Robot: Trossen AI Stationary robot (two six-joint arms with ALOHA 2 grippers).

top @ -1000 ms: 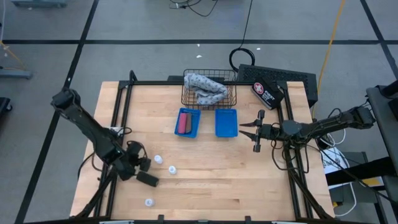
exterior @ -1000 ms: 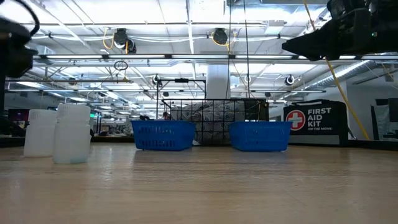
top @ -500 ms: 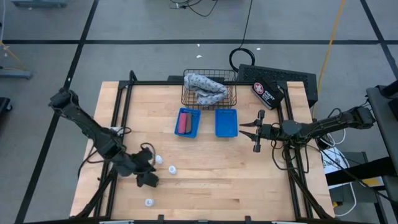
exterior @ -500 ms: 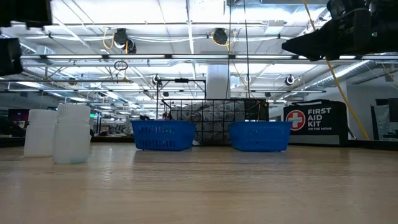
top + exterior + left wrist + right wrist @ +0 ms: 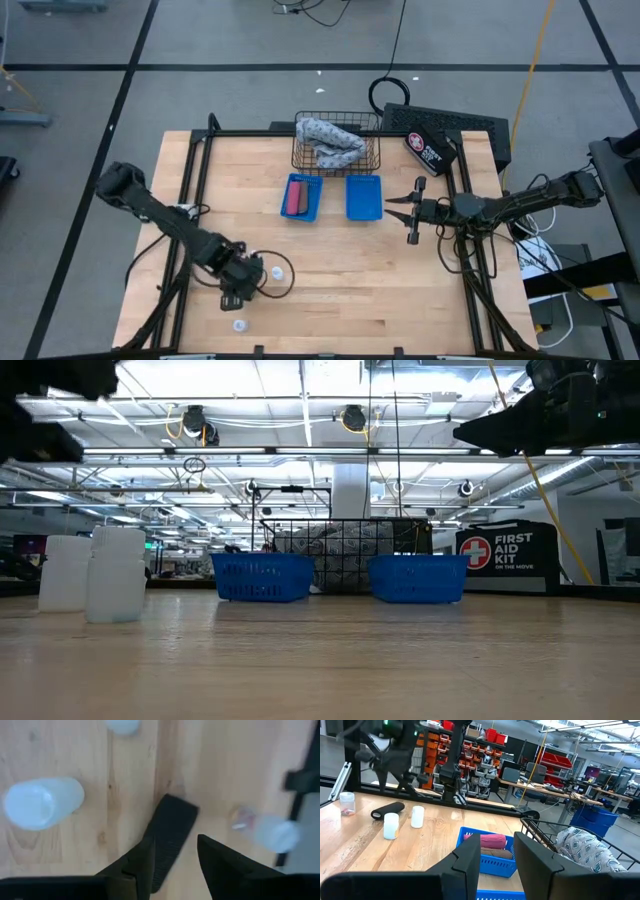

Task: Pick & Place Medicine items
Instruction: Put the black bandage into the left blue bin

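Observation:
My left gripper (image 5: 240, 283) hangs open, pointing down over the near left of the table. Its fingers (image 5: 141, 865) stand just above the near end of the black oblong piece (image 5: 171, 832), which lies flat on the wood. Whether they touch it I cannot tell. White bottles stand around it (image 5: 277, 270) (image 5: 238, 325) (image 5: 42, 802), and a clear-ended one (image 5: 270, 832) stands close by. The pink (image 5: 487, 840) and brown (image 5: 487, 852) pieces lie in the left blue bin (image 5: 302, 196). My right gripper (image 5: 395, 210) waits open and level at the table's right.
An empty blue bin (image 5: 363, 197) sits right of the filled one. Behind both stands a wire basket (image 5: 337, 145) with patterned cloth, and a first aid pouch (image 5: 430, 150) lies at the far right corner. Bare wood stretches across the table's middle and near right.
My left gripper has moved toward the table's right edge and a little toward the near edge, rolling about its wrist, and now hangs over the black piece. The bottles and the black piece have stayed in place.

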